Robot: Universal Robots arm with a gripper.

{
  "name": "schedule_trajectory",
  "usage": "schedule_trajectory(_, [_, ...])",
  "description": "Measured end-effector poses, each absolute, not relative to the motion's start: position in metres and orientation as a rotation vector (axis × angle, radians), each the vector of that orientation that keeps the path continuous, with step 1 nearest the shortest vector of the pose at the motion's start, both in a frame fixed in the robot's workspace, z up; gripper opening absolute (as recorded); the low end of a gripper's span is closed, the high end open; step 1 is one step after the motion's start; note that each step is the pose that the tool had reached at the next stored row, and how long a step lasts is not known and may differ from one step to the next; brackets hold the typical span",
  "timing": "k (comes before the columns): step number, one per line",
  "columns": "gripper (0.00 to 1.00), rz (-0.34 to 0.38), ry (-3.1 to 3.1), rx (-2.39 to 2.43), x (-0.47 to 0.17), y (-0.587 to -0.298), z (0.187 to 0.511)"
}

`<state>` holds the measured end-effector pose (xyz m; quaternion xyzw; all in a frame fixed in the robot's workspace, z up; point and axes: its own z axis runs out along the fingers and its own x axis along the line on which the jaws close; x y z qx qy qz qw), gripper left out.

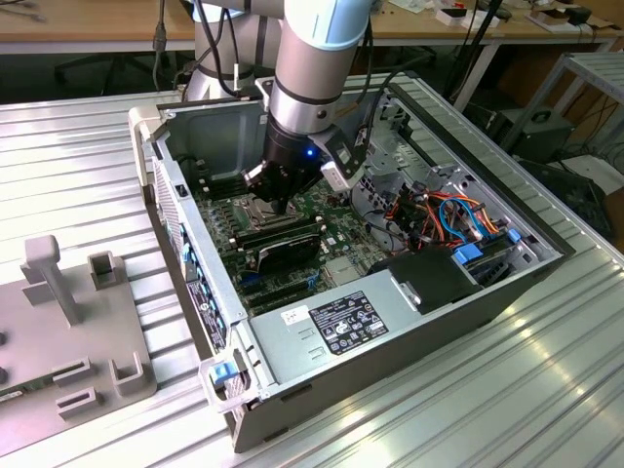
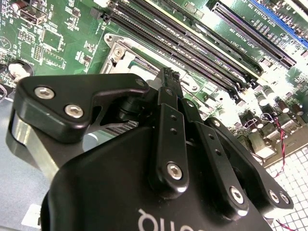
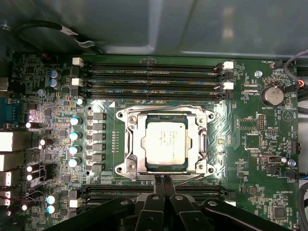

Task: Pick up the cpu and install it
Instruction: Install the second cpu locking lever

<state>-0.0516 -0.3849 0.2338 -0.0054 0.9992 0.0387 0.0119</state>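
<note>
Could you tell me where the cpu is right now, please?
In the first wrist view the cpu lies flat in the motherboard's metal-framed socket, between two banks of memory slots, just beyond the gripper.

Pale blue and silver arm with black screw-studded gripper, black cables alongside.

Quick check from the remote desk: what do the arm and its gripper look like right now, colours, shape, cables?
The arm is a round silver-grey tube with pale blue joint caps and a black wrist section showing a small blue light. Dark cables run alongside it. The gripper is glossy black, built of flat linkage bars fixed with silver screws, with white lettering on its body.
</note>
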Motion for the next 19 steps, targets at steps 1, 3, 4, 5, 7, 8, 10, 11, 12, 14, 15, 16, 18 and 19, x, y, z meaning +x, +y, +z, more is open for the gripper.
schedule_trajectory(1, [0.11,0.121,3.115,-0.017,-0.052,-0.385,0.234])
schedule_trajectory(3, [0.11,0.121,3.115,-0.017,-0.053,-0.385,0.233])
schedule_trajectory(4, [0.11,0.121,3.115,-0.017,-0.054,-0.385,0.232])
schedule_trajectory(5, [0.11,0.121,3.115,-0.017,-0.055,-0.385,0.232])
schedule_trajectory(7, [0.11,0.121,3.115,-0.017,-0.056,-0.385,0.229])
schedule_trajectory(8, [0.11,0.120,3.115,-0.017,-0.056,-0.385,0.228])
schedule_trajectory(10, [0.11,0.121,3.115,-0.018,-0.057,-0.385,0.225])
schedule_trajectory(11, [0.11,0.121,3.115,-0.017,-0.058,-0.385,0.224])
schedule_trajectory(12, [0.11,0.121,3.115,-0.017,-0.058,-0.385,0.223])
schedule_trajectory(14, [0.11,0.121,3.115,-0.017,-0.059,-0.385,0.222])
schedule_trajectory(15, [0.11,0.121,3.115,-0.017,-0.060,-0.384,0.221])
schedule_trajectory(16, [0.11,0.121,3.115,-0.017,-0.061,-0.384,0.220])
schedule_trajectory(18, [0.11,0.121,3.115,-0.017,-0.063,-0.384,0.218])
schedule_trajectory(19, [0.11,0.121,3.115,-0.017,-0.065,-0.384,0.216])
